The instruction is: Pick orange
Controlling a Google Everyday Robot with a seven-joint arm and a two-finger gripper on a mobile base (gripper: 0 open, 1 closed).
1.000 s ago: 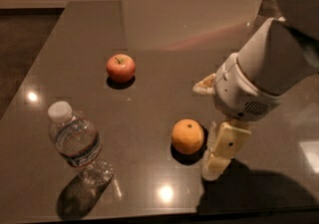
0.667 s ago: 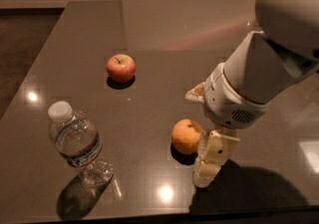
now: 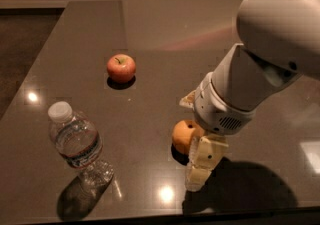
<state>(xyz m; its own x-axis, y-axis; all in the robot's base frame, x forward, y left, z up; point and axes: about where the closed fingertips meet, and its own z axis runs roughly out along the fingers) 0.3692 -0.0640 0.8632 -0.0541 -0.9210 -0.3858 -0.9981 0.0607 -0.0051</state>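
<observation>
Cream claw (image 3: pixel 191 141) straddling yellow-orange orange (image 3: pixel 182 135), red-pink apple (image 3: pixel 121 68), glossy grey-brown table (image 3: pixel 150 29), white-capped bottle (image 3: pixel 76 144)

The gripper (image 3: pixel 194 139) has slid toward 8 o'clock, closing on the orange (image 3: pixel 184 136). Its lower finger (image 3: pixel 202 165), earlier just clear at the fruit's 3 o'clock, now overlaps its 4 o'clock edge. The arm's white housing (image 3: pixel 280 19) looms larger at 1 o'clock.

**What sits on my tabletop**

My pincer (image 3: pixel 194 141) hangs low over the dark glossy tabletop (image 3: pixel 150 39), fingers spread. The orange (image 3: pixel 182 135) rests right at it. A red apple (image 3: pixel 121 68) lies well beyond it; a capped water bottle (image 3: pixel 77 144) stands well apart on the same side.
</observation>
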